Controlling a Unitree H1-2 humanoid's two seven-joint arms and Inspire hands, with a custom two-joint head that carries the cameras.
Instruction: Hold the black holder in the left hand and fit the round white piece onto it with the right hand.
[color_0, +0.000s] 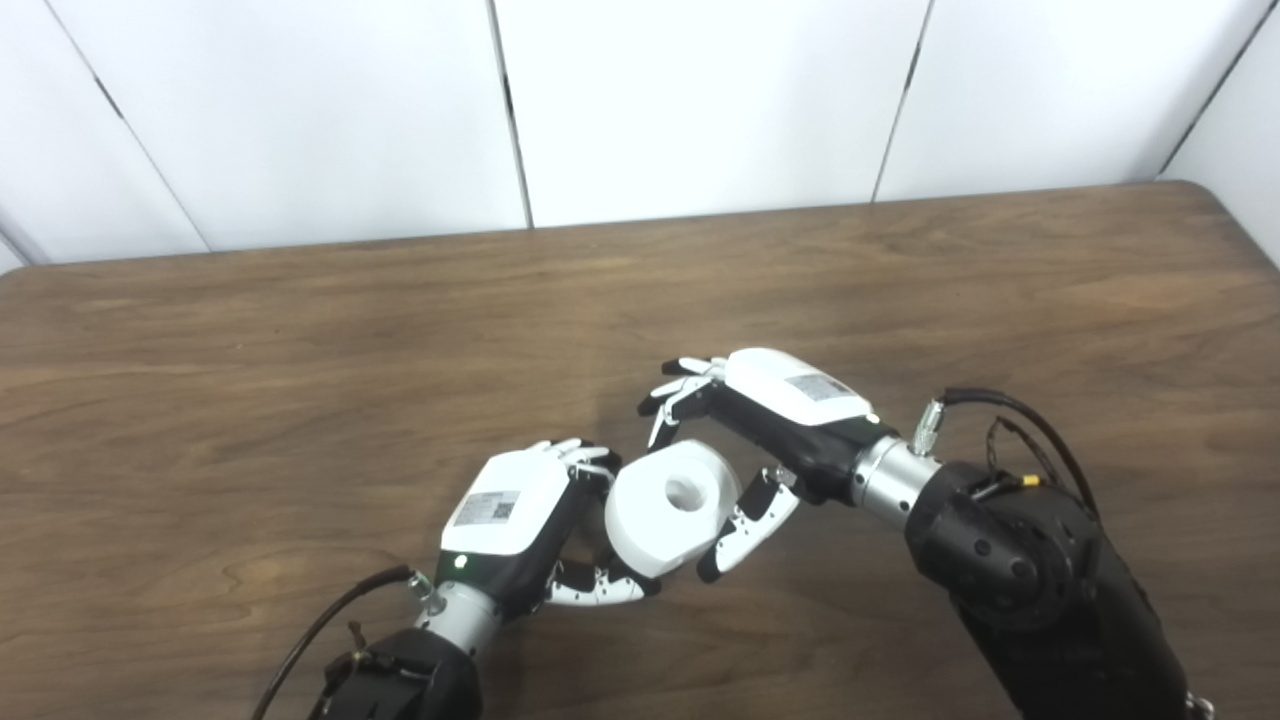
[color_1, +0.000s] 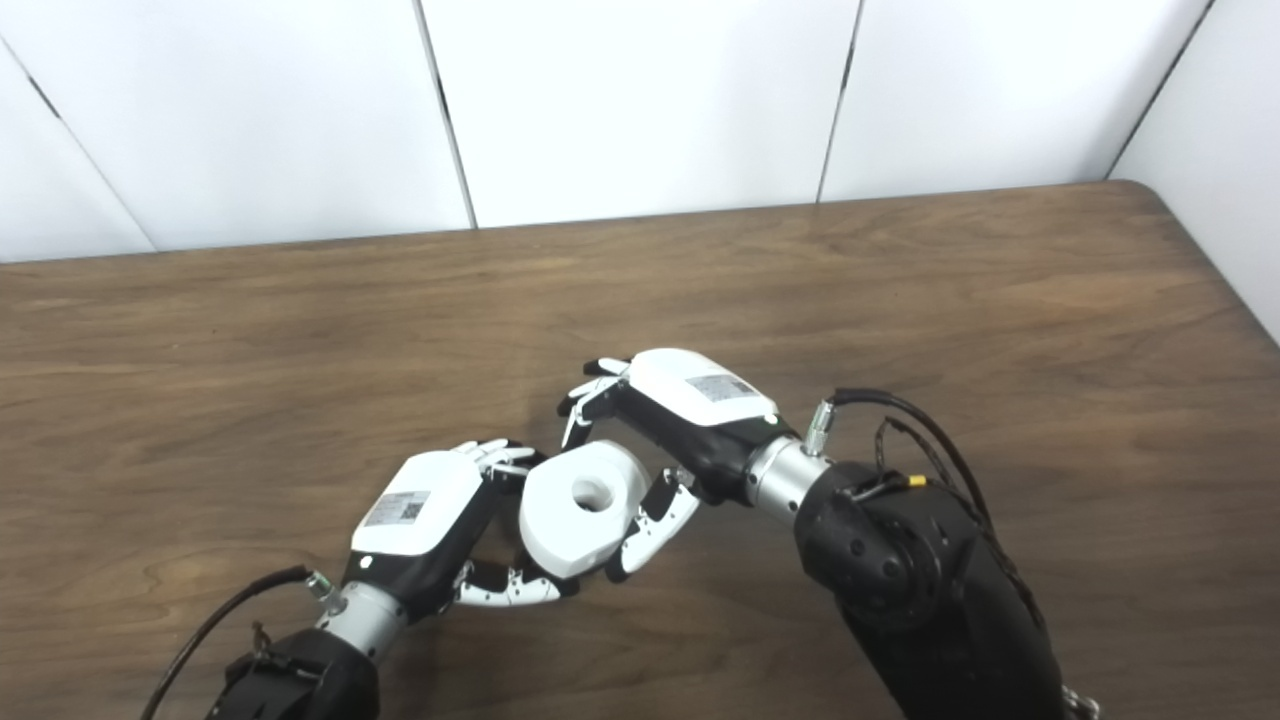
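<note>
Near the bench's (color_0: 900, 280) front edge, both hands meet: left hand (color_0: 520, 520) presumably grips the hidden black holder while right hand (color_0: 760, 430) clasps the round white piece (color_0: 665, 505) for fitting

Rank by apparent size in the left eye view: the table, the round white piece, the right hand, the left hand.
1. Table, largest by far.
2-3. Right hand and left hand: they look about alike, so no ranking between them.
4. Round white piece, slightly smaller than either hand, though partly hidden by the fingers around it.
</note>
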